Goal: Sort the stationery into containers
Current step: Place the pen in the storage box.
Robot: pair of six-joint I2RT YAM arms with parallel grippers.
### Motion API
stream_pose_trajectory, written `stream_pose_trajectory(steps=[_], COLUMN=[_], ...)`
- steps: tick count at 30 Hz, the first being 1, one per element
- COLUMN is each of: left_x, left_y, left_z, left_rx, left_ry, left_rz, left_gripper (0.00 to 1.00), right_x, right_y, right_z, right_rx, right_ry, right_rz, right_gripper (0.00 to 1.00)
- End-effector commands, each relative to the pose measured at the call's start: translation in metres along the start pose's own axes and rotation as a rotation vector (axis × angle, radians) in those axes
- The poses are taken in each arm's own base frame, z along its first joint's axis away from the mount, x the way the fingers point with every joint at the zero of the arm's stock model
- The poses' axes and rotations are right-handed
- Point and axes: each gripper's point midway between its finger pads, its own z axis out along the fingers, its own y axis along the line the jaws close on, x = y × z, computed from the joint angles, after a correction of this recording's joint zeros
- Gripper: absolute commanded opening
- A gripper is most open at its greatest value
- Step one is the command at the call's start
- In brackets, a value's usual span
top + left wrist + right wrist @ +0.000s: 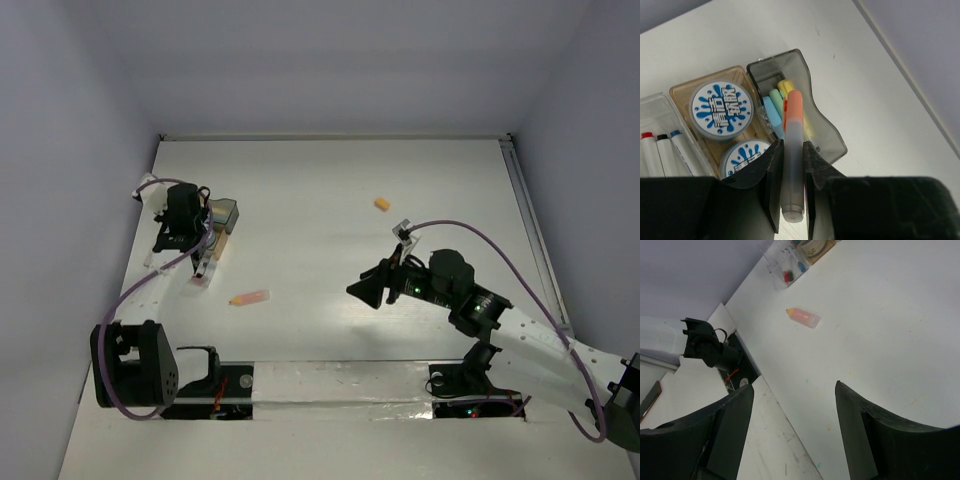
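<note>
Left gripper [791, 170] clamped on orange marker [794, 115], tip over grey box [827, 135] with pastel markers [774, 107] inside. Right gripper [794, 387] wide, empty, above table [330, 170]. Left to sort: loose marker [248, 297], orange block [382, 204].
</note>
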Motion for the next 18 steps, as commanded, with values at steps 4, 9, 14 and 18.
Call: stream_pose_trajectory(steps=[4,9,14,18], left_x=[-0.027,-0.021,-0.019,-0.007], left_y=[-0.014,-0.012,-0.012,-0.013], left_z=[0.017,0.034,0.044,0.053], left_rx=[-0.048,-0.102,-0.119,-0.132], left_ry=[-0.061,-0.047,-0.047,-0.025], left_rz=[0.054,0.096,0.113,0.144], left_gripper=[0.0,0.0,0.0,0.0], right_x=[-0.002,0.001,0.002,0.002], right_y=[0.011,0.01,0.009,0.01], right_z=[-0.002,-0.001,0.0,0.001], right_rx=[-0.062,-0.064,-0.061,-0.068], right_ry=[0.002,0.009,0.017,0.023], right_rz=[-0.024,-0.023,-0.026,-0.025], right_gripper=[0.72,0.72,0.72,0.72])
